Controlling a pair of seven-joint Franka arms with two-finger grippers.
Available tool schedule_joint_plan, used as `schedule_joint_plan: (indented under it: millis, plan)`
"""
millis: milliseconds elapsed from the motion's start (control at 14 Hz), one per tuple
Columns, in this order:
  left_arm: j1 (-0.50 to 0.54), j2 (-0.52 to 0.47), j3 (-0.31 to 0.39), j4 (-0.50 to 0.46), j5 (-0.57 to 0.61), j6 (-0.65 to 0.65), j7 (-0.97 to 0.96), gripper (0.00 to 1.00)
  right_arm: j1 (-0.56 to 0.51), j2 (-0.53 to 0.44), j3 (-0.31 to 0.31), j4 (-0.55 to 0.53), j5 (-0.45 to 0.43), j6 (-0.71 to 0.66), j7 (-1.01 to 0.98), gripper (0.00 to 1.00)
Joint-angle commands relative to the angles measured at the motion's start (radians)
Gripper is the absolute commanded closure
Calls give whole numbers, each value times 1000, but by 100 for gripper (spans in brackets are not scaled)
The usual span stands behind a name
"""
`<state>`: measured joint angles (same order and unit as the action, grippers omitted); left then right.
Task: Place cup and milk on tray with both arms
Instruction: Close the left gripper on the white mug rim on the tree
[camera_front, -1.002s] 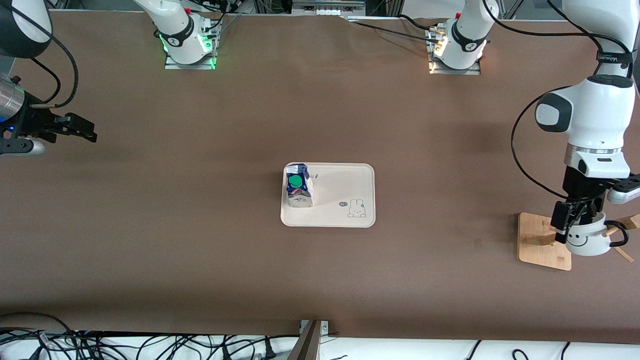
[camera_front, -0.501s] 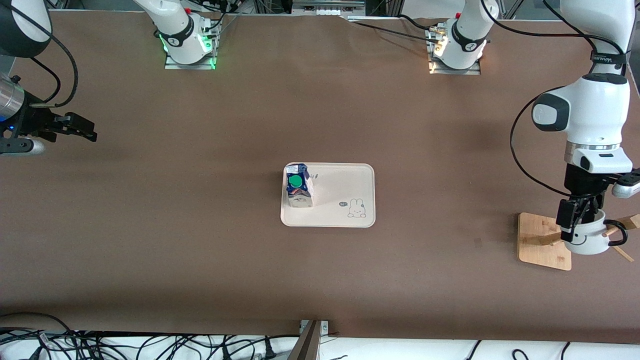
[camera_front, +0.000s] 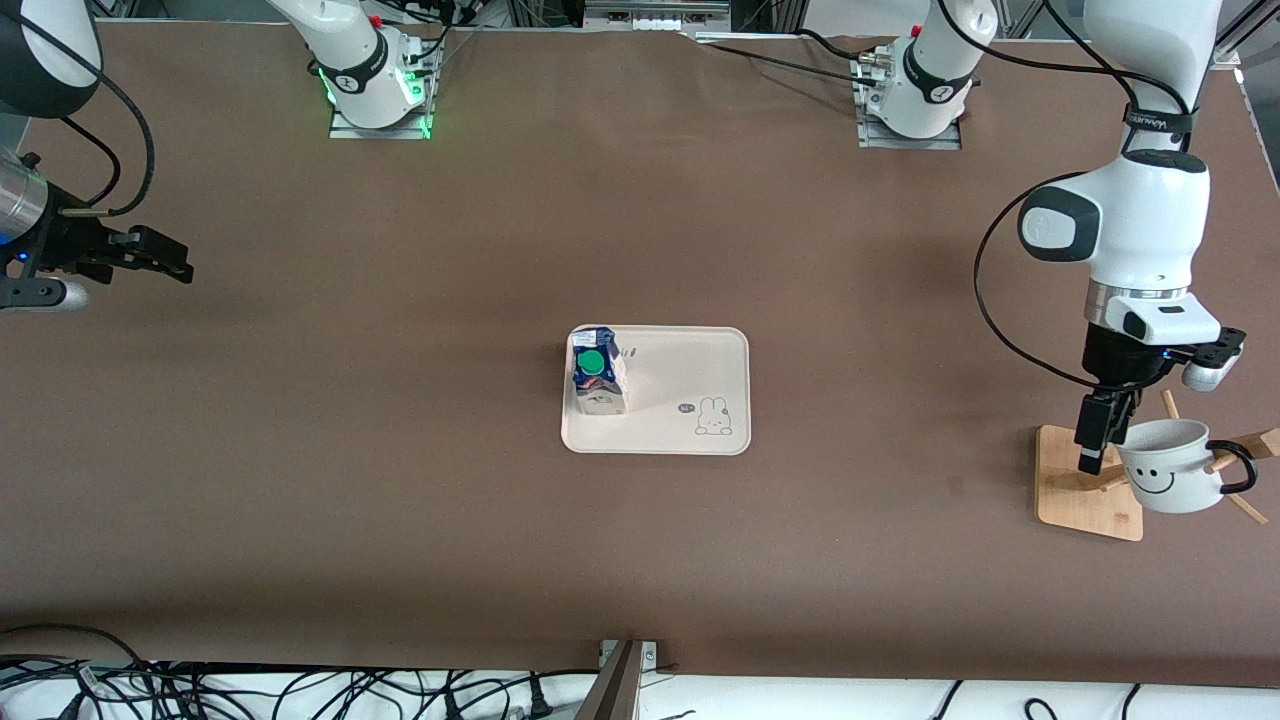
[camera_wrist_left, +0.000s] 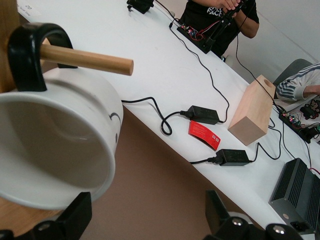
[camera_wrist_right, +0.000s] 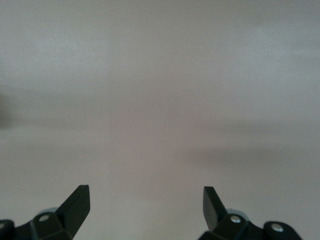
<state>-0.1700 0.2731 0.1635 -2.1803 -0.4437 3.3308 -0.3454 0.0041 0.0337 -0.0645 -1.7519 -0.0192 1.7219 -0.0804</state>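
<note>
My left gripper (camera_front: 1098, 440) hangs spread and empty just beside the cup (camera_front: 1172, 477), whose handle hooks the rack (camera_front: 1085, 485) peg; pulling sideways could topple the rack, while the right gripper (camera_front: 150, 255) waits released.

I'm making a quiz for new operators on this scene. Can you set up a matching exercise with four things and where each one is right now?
Things:
1. milk
2. cup
3. left gripper
4. right gripper

Places or states:
A. hanging by its handle on a peg of the wooden rack
B. open, waiting at the right arm's end of the table
C. standing upright on the tray
D. open, beside the cup over the rack base

Pairs: 1-C, 2-A, 3-D, 4-B
</note>
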Motion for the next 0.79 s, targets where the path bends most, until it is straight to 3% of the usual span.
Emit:
schedule_joint_plan:
  millis: [0, 716]
  plan:
    - [-6, 12, 5, 20, -18, 12, 17, 0, -16, -5, 17, 0, -4, -15, 10, 0]
    - [3, 6, 30, 43, -20, 12, 238, 0, -18, -5, 15, 2, -2, -10, 10, 0]
